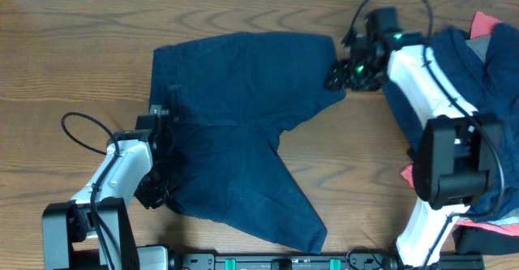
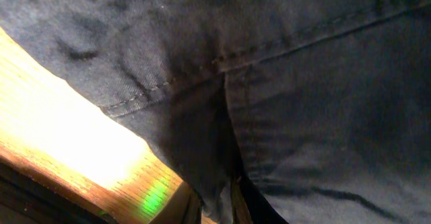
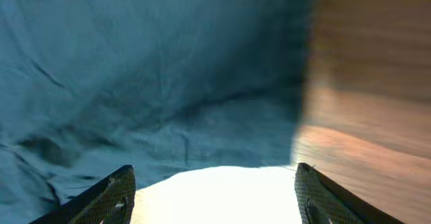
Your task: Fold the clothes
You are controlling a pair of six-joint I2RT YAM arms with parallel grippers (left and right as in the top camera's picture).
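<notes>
**Item 1:** shorts, dark navy woven twill with stitched seams and light creases. They lie flat at mid-table with two legs splayed, on the wood-grain table.

**Left gripper**: I see it at the shorts' lower-left edge, its fingers pinching a drawn-up fold of the cloth.

**Right gripper**: it sits at the shorts' upper-right corner, fingers spread wide and holding nothing, the cloth edge just ahead.

**Item 2:** heap of clothes at the right edge, rumpled navy, with a red-pink piece and a grey piece.
</notes>
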